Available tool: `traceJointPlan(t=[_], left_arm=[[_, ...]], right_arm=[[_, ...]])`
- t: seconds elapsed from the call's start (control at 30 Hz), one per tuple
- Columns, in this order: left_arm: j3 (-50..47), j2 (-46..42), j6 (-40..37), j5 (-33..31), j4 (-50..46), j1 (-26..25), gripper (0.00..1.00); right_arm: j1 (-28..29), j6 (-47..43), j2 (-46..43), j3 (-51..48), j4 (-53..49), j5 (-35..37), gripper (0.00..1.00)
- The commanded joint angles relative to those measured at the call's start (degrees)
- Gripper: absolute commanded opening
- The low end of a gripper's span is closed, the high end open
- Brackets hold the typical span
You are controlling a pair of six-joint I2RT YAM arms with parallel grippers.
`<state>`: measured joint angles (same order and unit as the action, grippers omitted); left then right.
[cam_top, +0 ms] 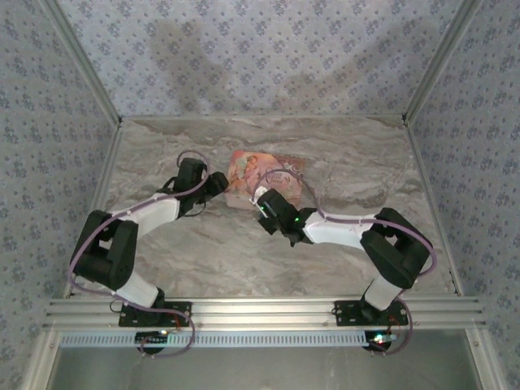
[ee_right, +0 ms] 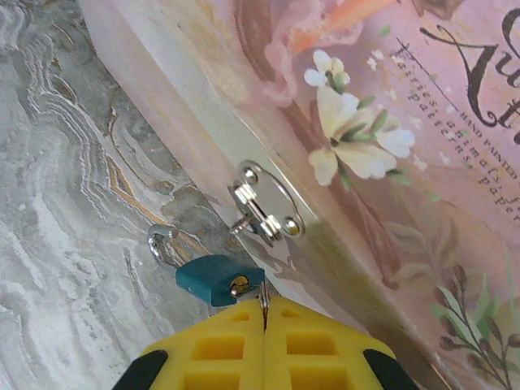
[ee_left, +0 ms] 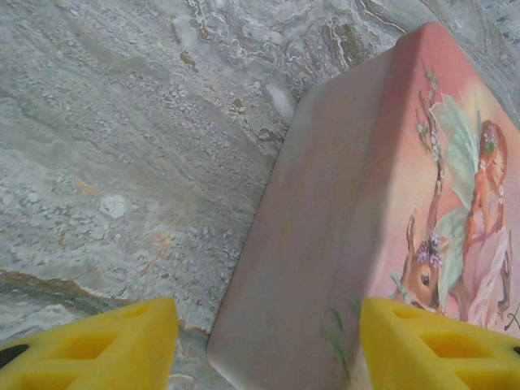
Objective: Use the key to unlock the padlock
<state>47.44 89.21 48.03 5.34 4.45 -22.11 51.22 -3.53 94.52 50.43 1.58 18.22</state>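
The padlock (ee_right: pixel 213 279) is a small teal lock held up off the marble table beside the pink box (ee_right: pixel 390 122). Its silver shackle (ee_right: pixel 161 242) points away from me and sits apart from the box's silver hasp (ee_right: pixel 264 203). My right gripper (ee_right: pixel 264 302) is shut on the key (ee_right: pixel 263 294), a thin metal edge sticking out between the yellow fingers, right beside the lock's brass keyhole. My left gripper (ee_left: pixel 268 349) stands open astride the near corner of the pink box (ee_left: pixel 341 236), its left finger (ee_left: pixel 89 345) over bare table.
The pink box (cam_top: pixel 264 175) lies mid-table with the left gripper (cam_top: pixel 218 185) at its left end and the right gripper (cam_top: pixel 262 203) at its front edge. Patterned walls close in the table on three sides. Bare marble (cam_top: pixel 203 252) stretches in front of the box.
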Motion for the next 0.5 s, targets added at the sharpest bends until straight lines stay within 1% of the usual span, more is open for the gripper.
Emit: traceJointPlan(t=[0.0,0.17,0.47], left_arm=[[0.87,0.47,0.78,1.23,2.07,0.05,0.61],[-0.21,-1.42,1.28,1.25,2.32,0.09,0.61],[-5.34,-8.53,2.65,0.98,2.23,0.05,0.61]], right_arm=[[1.13,-0.78,0.66,1.99,0.61,-0.60,0.00],[2.62,-0.62,-1.01,2.30,-0.13,-0.29,0.00],[5.41,1.96,-8.34,0.23,-2.38,0.92,0.00]])
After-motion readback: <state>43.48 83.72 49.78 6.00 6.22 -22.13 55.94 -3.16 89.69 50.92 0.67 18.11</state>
